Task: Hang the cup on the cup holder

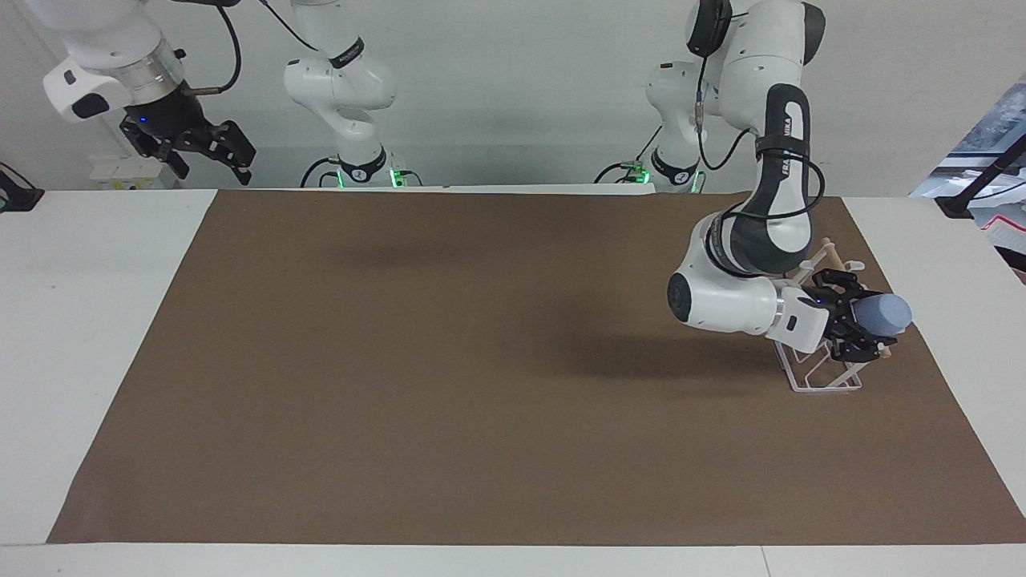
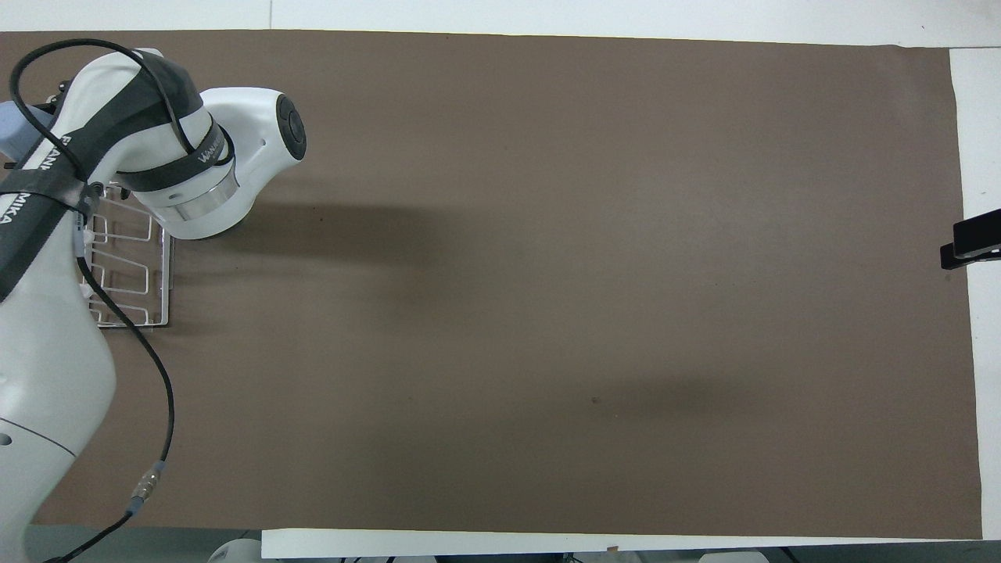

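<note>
In the facing view my left gripper [image 1: 864, 319] is shut on the light-blue cup [image 1: 888, 313]. It holds the cup on its side over the end of the white wire cup holder [image 1: 809, 378] that is farther from the robots, by the tip of its wooden dowel [image 1: 885, 350]. Whether the cup touches a prong is hidden. In the overhead view the left arm covers the gripper. There only a sliver of the cup [image 2: 11, 134] and part of the cup holder [image 2: 129, 270] show. My right gripper [image 1: 207, 164] is open and empty, raised high off the right arm's end of the mat.
A brown mat [image 1: 481, 361] covers most of the white table [image 1: 88, 320]. The cup holder stands at the left arm's end of the mat. A black finger of the right gripper [image 2: 970, 238] shows at the edge of the overhead view.
</note>
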Robot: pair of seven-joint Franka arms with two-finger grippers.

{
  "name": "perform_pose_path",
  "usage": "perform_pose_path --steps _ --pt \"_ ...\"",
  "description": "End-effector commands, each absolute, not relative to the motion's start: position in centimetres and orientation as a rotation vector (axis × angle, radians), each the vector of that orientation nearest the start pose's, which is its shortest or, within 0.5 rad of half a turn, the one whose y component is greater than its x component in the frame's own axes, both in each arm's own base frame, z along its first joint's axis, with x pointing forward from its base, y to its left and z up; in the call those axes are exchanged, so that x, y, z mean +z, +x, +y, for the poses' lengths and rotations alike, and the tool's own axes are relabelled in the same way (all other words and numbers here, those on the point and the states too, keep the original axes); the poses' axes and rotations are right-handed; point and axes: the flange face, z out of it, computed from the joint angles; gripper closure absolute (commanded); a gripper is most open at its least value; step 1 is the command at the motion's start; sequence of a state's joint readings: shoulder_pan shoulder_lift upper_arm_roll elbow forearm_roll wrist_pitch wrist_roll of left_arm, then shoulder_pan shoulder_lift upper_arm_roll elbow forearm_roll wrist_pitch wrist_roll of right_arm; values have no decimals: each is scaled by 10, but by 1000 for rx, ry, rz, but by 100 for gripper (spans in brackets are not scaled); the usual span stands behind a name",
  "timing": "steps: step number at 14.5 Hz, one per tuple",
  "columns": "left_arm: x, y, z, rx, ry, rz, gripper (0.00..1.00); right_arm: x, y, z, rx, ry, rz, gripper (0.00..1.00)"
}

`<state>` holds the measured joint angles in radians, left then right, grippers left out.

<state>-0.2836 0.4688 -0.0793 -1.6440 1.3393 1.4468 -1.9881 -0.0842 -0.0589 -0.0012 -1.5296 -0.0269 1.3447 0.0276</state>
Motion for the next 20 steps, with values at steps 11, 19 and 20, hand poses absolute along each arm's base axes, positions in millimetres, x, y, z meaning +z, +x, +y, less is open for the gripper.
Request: perform_pose_path --steps 11,19,20 --pt "351 636 -111 -1124 -1524 -1169 1 654 508 -54 220 -3168 153 1" --pt "499 600 -126 -961 -1700 -1248 1 653 505 -50 237 -3167 141 1" --pt "518 584 -123 -814 -1829 -1209 1 652 505 -49 239 -3166 136 1"
